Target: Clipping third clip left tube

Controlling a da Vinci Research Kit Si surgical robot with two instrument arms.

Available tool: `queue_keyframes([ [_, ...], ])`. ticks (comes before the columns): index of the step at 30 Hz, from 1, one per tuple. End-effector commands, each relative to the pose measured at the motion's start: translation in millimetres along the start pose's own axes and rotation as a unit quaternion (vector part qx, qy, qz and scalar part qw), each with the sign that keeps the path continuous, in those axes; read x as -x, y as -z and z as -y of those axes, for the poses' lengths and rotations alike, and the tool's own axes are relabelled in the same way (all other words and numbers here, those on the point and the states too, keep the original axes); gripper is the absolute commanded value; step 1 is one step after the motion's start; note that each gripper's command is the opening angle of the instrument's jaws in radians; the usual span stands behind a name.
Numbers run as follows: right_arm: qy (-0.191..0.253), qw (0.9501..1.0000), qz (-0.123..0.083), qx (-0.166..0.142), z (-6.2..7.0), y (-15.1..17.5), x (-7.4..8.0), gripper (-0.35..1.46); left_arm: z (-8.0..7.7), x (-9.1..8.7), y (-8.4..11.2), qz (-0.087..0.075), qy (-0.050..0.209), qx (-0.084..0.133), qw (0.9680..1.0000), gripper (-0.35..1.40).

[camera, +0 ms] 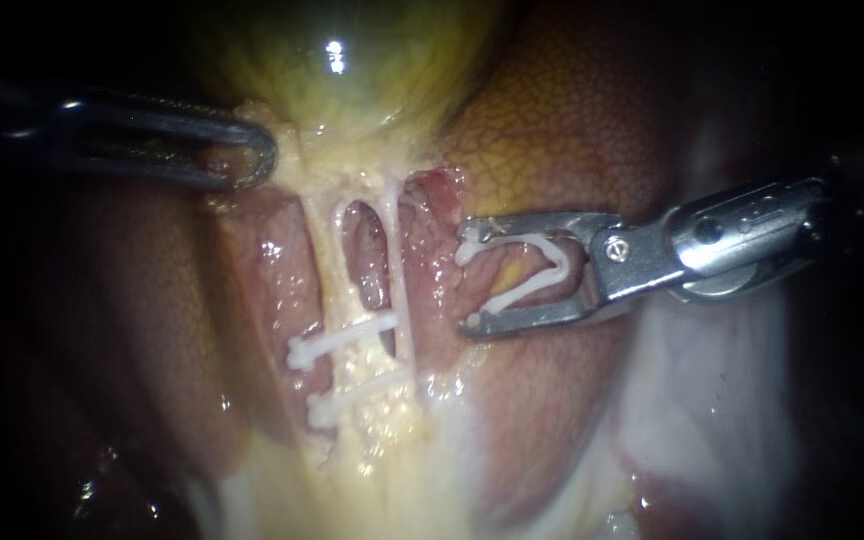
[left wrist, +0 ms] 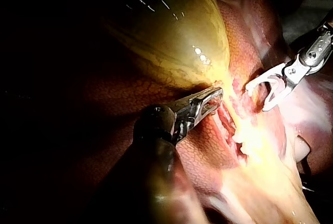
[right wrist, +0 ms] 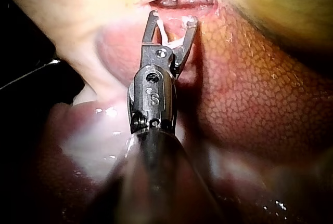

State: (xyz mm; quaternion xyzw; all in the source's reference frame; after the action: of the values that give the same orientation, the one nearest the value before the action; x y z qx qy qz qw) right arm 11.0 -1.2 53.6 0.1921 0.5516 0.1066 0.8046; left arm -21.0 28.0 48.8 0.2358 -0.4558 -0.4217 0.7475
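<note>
**Off the jaw tips: clip loaded, left tube not yet reached**

At the far left, the left instrument [camera: 257, 155] has its jaws closed together on pale tissue at the neck of the gallbladder [camera: 352, 60]. Just below those jaws runs the left tube [camera: 324, 250], thick and pale. Two white clips, an upper clip [camera: 352, 338] and a lower clip [camera: 367, 392], lie across it further down. Beside it is the thin right tube [camera: 399, 280]. Then comes the right instrument [camera: 469, 280], jaws spread wide, both cradling a loaded clip [camera: 558, 265] that gapes open. The left tube sits ahead of those jaw tips, clearly apart, with the right tube between. Liver [camera: 572, 130] lies above these jaws.
</note>
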Motion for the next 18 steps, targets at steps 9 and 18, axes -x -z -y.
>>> queue_keyframes([
  [9,-0.007,0.9993,-0.023,-0.029,1.4,-0.8,-1.6,0.43,-0.1,0.0,0.0,0.000,0.000,0.000,1.0000,-0.35],
  [18,-0.035,0.9976,-0.038,-0.046,1.5,-3.1,-2.1,0.43,-0.1,-0.1,0.0,0.000,0.000,0.000,1.0000,-0.35],
])
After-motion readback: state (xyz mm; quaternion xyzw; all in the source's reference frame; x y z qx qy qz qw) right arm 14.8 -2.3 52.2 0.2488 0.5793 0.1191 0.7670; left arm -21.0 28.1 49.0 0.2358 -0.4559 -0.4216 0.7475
